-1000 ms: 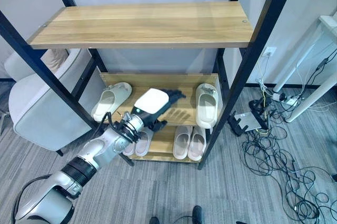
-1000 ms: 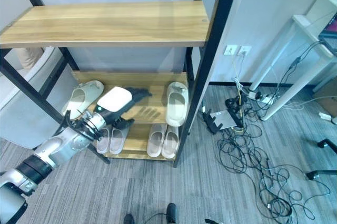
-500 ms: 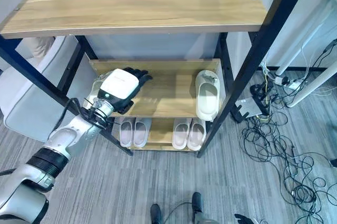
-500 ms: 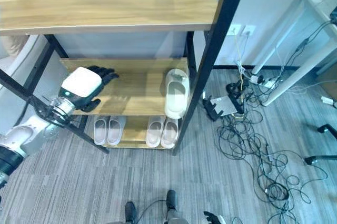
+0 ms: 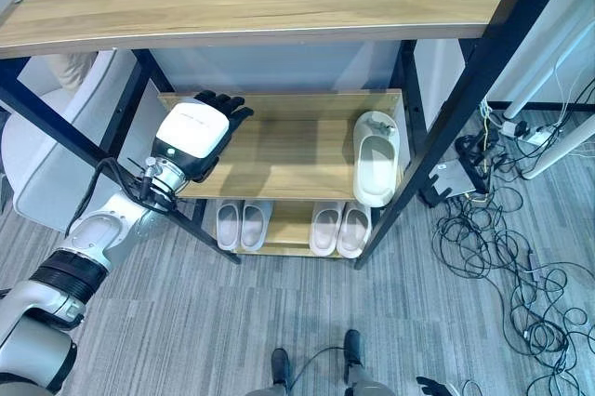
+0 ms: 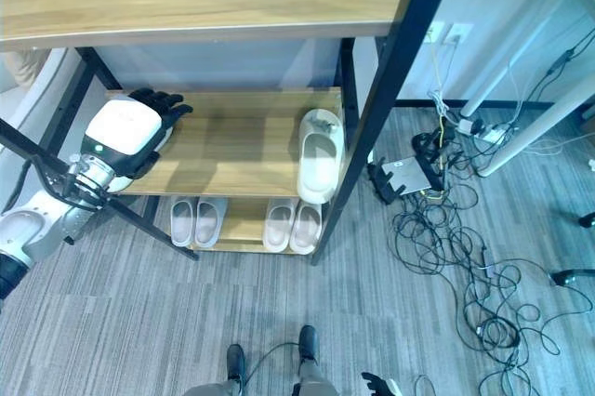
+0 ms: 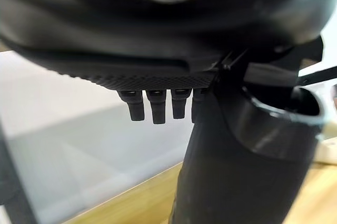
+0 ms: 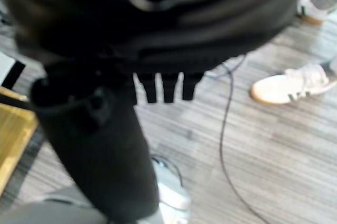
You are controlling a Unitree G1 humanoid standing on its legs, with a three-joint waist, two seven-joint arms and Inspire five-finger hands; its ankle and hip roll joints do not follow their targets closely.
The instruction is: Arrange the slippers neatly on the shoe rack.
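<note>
Holding two slippers (image 5: 376,157) on its middle shelf, shoe rack (image 5: 279,147) meets the spread, empty left hand (image 5: 193,134).

Left hand (image 5: 192,133) outstretched, fingers relaxed

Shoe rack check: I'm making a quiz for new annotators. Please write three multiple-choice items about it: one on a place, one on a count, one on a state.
1. Where on the shoe rack does a white slipper lie?
A. top shelf
B. middle shelf, right end
C. floor

2. How many slippers are on the bottom shelf?
A. two
B. four
C. six

3. How are the left hand's fingers?
A. straight, holding nothing
B. curled round a slipper
C. pinching cloth

Answers: 1 B, it lies by the right post; 2 B, two pairs sit side by side; 3 A, the left wrist view shows straight fingers.
</note>
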